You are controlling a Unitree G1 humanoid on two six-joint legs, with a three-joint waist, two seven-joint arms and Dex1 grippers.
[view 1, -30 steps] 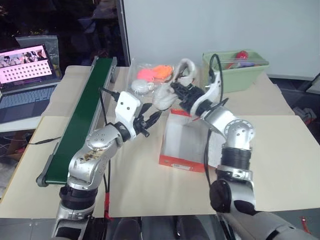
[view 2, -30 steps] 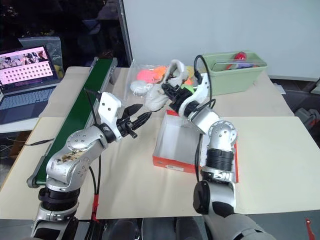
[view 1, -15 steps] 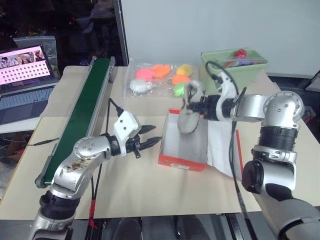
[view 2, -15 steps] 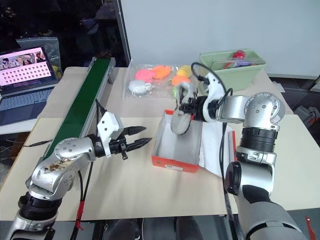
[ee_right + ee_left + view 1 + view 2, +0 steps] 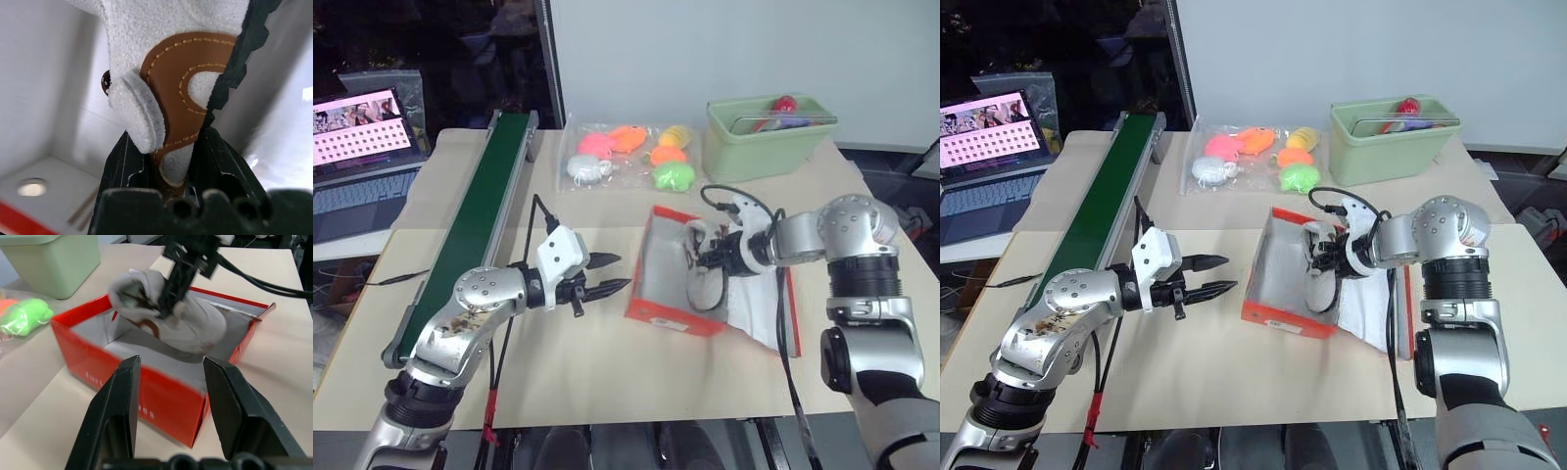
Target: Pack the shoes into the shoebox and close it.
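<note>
Right gripper (image 5: 1324,257) pinched off-white suede sneaker (image 5: 1320,284) at middle, shoe hanging inside open red-orange cardboard shoebox (image 5: 1271,318) on beige bench (image 5: 1205,362). Left gripper (image 5: 1219,275) spread, empty, hovering just beside box's left wall.

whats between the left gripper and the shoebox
Only bare tan tabletop separates the open left gripper from the shoebox, seen in the left eye view.

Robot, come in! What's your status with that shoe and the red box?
Right gripper shut on shoe, lowering it inside shoebox. Left gripper open, empty, beside the box. Nothing in the way.
</note>
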